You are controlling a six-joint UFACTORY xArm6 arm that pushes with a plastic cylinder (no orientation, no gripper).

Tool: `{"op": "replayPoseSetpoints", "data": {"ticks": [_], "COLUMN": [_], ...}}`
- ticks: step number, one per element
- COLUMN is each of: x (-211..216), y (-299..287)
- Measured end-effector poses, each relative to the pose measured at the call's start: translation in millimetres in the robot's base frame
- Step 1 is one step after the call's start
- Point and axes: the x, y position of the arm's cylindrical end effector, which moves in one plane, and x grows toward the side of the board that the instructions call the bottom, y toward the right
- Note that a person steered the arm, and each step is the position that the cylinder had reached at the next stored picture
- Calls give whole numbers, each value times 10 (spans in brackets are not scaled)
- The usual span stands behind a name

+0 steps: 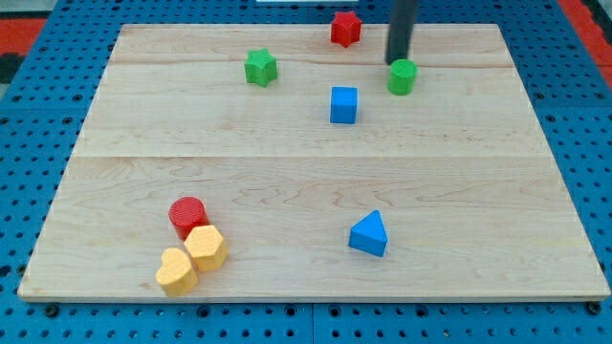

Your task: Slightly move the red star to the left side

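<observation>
The red star sits near the top edge of the wooden board, a little right of centre. My tip is the lower end of a dark rod coming down from the view's top. It stands to the right of and slightly below the red star, with a gap between them. The tip is just above and touching or almost touching the green cylinder.
A green star lies upper left of centre. A blue cube lies below the red star. A blue triangle is at the lower right. A red cylinder, a yellow hexagon and a yellow heart cluster at the lower left.
</observation>
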Motion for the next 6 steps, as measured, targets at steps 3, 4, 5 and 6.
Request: {"op": "replayPoseSetpoints", "data": {"ticks": [3, 4, 5, 6], "x": [-341, -514, -829, -827], "y": [-141, 167, 102, -245]}}
